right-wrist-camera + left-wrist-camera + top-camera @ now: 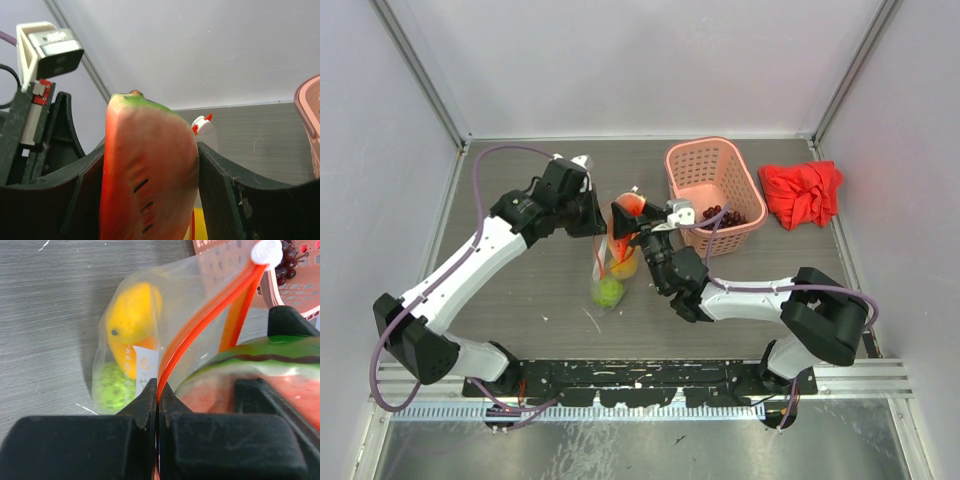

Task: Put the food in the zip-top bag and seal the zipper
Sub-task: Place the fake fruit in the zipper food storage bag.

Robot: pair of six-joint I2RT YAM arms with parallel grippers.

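Observation:
The clear zip-top bag [603, 268] hangs upright over the table. My left gripper [594, 216] is shut on its orange-red zipper [210, 315], pinching the strip between its fingertips [158, 387]. Inside the bag lie a yellow piece [132, 315], an orange piece [144, 344] and the lime-green ball [610, 291]. My right gripper [642, 226] is shut on a red toy watermelon slice [150, 170] with a green rind, held at the bag's mouth [628, 210]. The zipper's white slider [266, 251] sits at the far end. The purple grape bunch [720, 214] lies in the basket.
The pink lattice basket [672, 160] stands at the back right of the bag. A red cloth [802, 192] lies to its right. Grey walls and metal rails enclose the table on three sides.

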